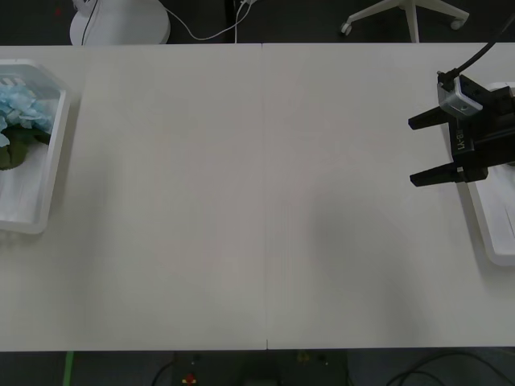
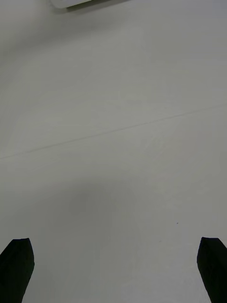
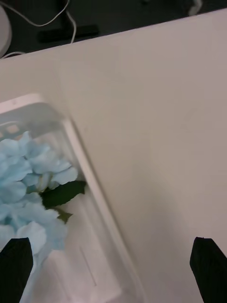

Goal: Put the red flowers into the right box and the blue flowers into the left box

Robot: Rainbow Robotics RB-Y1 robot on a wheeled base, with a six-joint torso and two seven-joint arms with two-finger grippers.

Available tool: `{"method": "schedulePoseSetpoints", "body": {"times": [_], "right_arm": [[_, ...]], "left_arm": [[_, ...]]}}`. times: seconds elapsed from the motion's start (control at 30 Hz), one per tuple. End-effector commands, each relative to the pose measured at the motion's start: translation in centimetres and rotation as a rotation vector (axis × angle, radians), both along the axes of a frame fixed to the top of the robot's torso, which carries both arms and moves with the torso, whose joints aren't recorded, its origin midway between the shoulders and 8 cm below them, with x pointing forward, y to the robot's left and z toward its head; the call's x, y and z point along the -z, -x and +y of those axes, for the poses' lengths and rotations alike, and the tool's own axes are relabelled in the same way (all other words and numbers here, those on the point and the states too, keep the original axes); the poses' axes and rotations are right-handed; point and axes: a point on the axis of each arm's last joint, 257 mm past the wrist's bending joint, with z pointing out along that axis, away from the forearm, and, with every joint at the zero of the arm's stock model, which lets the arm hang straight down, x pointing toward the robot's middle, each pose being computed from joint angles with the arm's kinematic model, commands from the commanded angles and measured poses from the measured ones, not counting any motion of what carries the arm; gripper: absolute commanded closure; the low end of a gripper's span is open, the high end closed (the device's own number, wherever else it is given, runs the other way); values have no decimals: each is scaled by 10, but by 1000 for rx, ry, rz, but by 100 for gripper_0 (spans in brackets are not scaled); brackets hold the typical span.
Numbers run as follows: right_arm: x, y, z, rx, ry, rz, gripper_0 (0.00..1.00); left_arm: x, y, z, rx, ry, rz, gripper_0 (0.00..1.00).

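The left box (image 1: 55,165) lies at the table's left edge with the blue flowers (image 1: 20,108) in it, pale petals over dark green leaves. My left gripper (image 3: 111,242) hovers open over that box's rim (image 3: 92,182), beside the blue flowers (image 3: 28,165), and holds nothing. At the table's right edge lies the right box (image 1: 497,233), partly covered by my right arm. My right gripper (image 1: 413,151) is open and empty, its black fingers pointing left over bare table (image 2: 113,142) just off that box's inner rim. The red flowers are out of view.
A white table (image 1: 265,201) with a thin centre seam spans the view. Beyond its far edge stand a white round stand base (image 1: 121,22) with a cable and a white chair base (image 1: 406,14) on dark floor.
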Motion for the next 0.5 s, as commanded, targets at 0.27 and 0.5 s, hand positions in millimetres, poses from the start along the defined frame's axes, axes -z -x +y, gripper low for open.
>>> {"method": "schedulePoseSetpoints", "body": {"times": [0.27,0.5], "right_arm": [[-22,-8,-6,10,18,-50,0],[-22,-8,-6,10,18,-50,0]], "left_arm": [[-38,-2,-127,376,340,-235,3],[-20,-21,-181,530,223,-516,3]]}}
